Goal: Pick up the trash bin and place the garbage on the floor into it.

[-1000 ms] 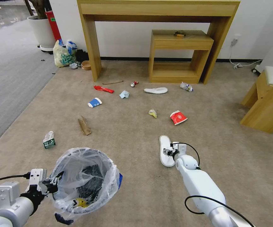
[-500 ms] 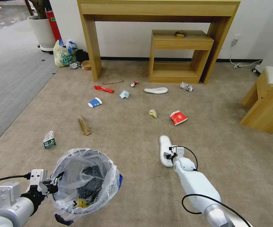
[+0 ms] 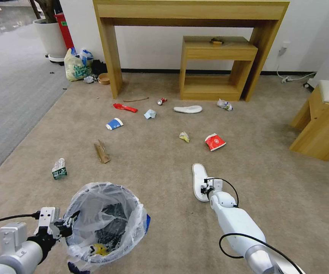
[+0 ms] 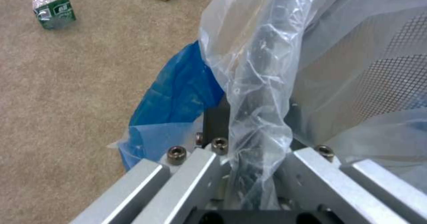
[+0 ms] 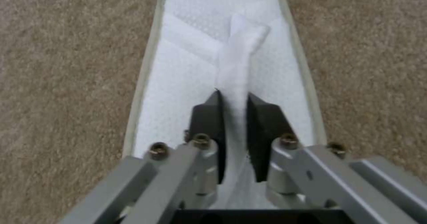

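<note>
The trash bin, black mesh lined with a crinkly clear bag, hangs at the lower left. My left gripper is shut on its rim; the left wrist view shows the jaws clamping bag and rim beside a blue patch. My right gripper is down on a white slipper on the tan floor. In the right wrist view the gripper is shut on the slipper's strap. Further garbage lies beyond: another slipper, red cup, blue-white cup, cardboard.
A red wrapper, can, tissue and crumpled plastic dot the carpet. A wooden console with a small shelf unit stands at the wall, a stool at right, a knotted printed bag and grey carpet at left.
The left gripper and the bin have sunk slightly and come nearer. The right arm has come down onto the slipper, its gripper closing, which lies where it was.
</note>
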Controlling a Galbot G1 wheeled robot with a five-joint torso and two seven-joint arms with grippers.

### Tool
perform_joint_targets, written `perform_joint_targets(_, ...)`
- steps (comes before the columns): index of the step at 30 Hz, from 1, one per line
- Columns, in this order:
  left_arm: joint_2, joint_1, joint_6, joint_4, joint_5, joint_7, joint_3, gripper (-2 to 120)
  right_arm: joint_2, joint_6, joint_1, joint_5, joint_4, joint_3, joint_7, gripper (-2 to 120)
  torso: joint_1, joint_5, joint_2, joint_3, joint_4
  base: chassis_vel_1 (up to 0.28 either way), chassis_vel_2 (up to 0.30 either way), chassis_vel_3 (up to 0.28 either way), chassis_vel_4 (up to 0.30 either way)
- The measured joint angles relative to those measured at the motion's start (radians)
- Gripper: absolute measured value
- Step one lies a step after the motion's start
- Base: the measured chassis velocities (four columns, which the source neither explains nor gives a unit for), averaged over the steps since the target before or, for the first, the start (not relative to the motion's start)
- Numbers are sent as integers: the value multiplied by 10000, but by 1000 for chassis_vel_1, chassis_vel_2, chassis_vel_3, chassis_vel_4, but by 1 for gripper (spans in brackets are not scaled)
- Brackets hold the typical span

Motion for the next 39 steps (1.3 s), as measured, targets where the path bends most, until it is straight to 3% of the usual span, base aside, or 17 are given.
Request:
perform_joint_targets(15,57,3,0,-18,1,33,-25,0,29,304,-33,-265,45,194,-7,0,0,0,-1,0,-2,0,0,0,0)
perform_joint_targets(25,99,-7,0,-70,-48,21,-53,0,-54,432,-258,-252,460,291,1,0,0,0,-1,1,-1,0,0,0,0)
perform_joint_targets(33,139,-94,1,-84,-207,-115,-90,0,-775,515,-1093,-99,3081,-23,5,0,-1,-1,-1,0,-1,0,0,0,0)
perform_joint_targets(36,159,-152,0,-75,-220,-132,-70,0,-1317,515,-1463,25,4836,-245,-78,0,-1,-2,0,0,0,0,0,0,0)
perform_joint_targets(39,178,-179,1,-75,-224,-147,-54,0,-1524,522,-1598,47,5502,-292,-122,0,0,1,-1,0,0,0,0,0,0)
